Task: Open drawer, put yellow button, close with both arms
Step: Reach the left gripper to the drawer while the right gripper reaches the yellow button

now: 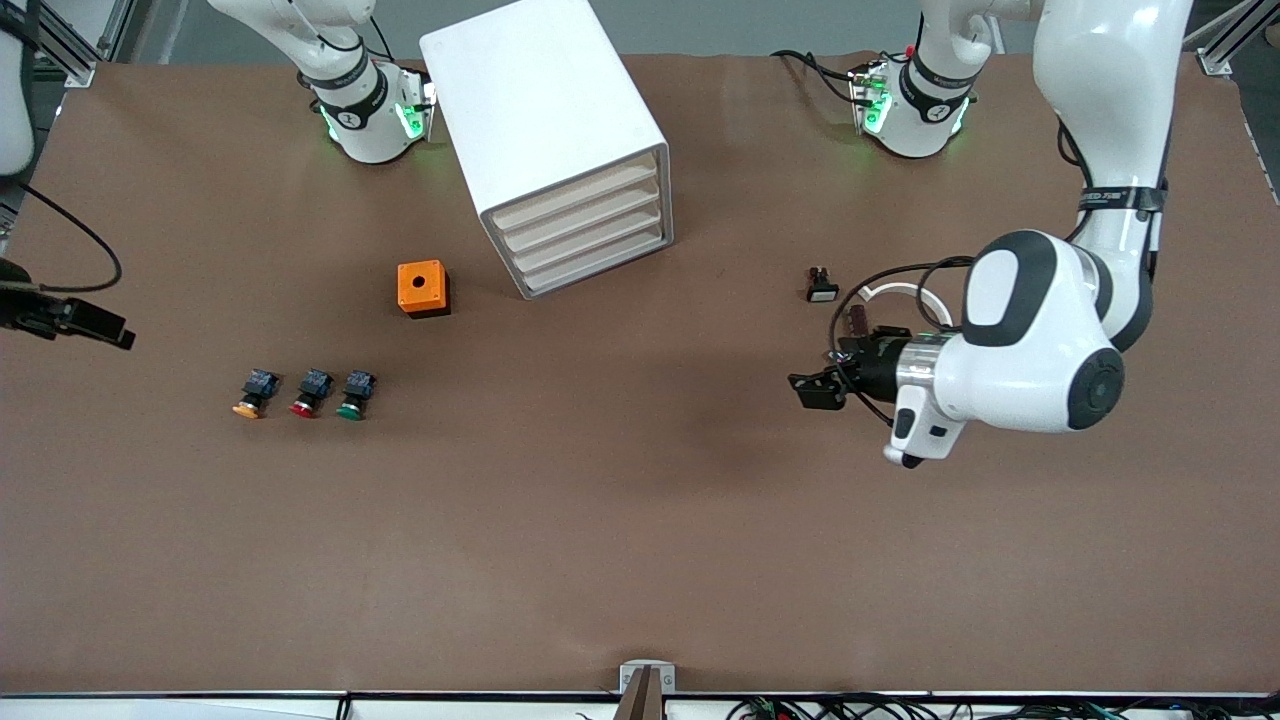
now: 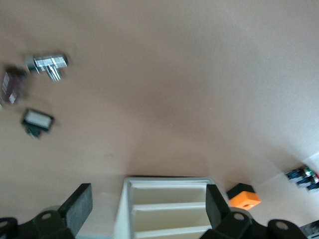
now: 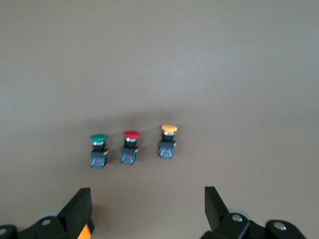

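Yellow button (image 1: 249,404) is seen untouched beside the red button (image 1: 307,403); drawer (image 1: 577,203) is closed. Left gripper (image 1: 818,385) and right gripper (image 3: 148,209) are spread, nothing gripped.

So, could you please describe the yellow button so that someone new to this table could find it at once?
Start at the white cabinet, then the orange box beside it toward the right arm's end. Nearer the front camera than that box, three small push-buttons lie in a row. The yellow button is the end one, closest to the right arm's end of the table, next to the red button, with the green button last.
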Action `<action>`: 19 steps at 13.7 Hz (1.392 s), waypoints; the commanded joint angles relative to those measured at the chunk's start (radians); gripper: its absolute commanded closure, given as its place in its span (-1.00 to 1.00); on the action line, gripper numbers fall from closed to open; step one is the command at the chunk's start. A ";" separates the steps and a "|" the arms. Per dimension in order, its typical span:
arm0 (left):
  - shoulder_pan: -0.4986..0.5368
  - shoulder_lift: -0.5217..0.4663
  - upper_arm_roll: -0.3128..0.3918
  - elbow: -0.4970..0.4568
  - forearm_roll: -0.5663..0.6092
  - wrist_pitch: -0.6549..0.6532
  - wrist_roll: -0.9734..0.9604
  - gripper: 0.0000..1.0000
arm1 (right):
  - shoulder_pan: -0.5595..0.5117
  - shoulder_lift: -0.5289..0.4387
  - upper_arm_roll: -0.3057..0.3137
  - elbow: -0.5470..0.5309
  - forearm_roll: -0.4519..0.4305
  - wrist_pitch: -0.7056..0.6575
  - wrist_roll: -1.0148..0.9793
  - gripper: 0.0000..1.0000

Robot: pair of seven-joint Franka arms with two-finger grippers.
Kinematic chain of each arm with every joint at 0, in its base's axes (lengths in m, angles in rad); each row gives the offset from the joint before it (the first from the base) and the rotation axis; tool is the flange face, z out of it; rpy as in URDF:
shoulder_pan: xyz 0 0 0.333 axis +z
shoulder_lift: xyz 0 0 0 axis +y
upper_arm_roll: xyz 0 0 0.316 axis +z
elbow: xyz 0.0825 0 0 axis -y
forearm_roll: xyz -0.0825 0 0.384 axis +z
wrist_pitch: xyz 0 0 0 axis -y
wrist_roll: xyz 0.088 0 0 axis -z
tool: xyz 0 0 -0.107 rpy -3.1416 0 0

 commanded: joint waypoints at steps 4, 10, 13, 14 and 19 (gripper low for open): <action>-0.135 0.065 0.005 0.065 -0.122 -0.004 -0.421 -1.00 | -0.049 0.060 0.010 -0.188 0.039 0.279 0.030 -1.00; -0.161 0.177 0.000 0.063 -0.325 -0.079 -0.789 -1.00 | -0.066 0.161 0.010 -0.366 0.055 0.641 0.025 -1.00; -0.187 0.210 -0.008 0.063 -0.388 -0.192 -0.950 -1.00 | -0.066 0.203 0.010 -0.388 0.055 0.689 0.021 -1.00; -0.189 0.226 -0.008 0.063 -0.411 -0.220 -1.011 -1.00 | -0.063 0.211 0.010 -0.421 0.055 0.749 0.019 -1.00; -0.193 0.299 -0.043 0.056 -0.468 -0.334 -1.229 -1.00 | -0.065 0.246 0.010 -0.503 0.055 0.894 0.019 -1.00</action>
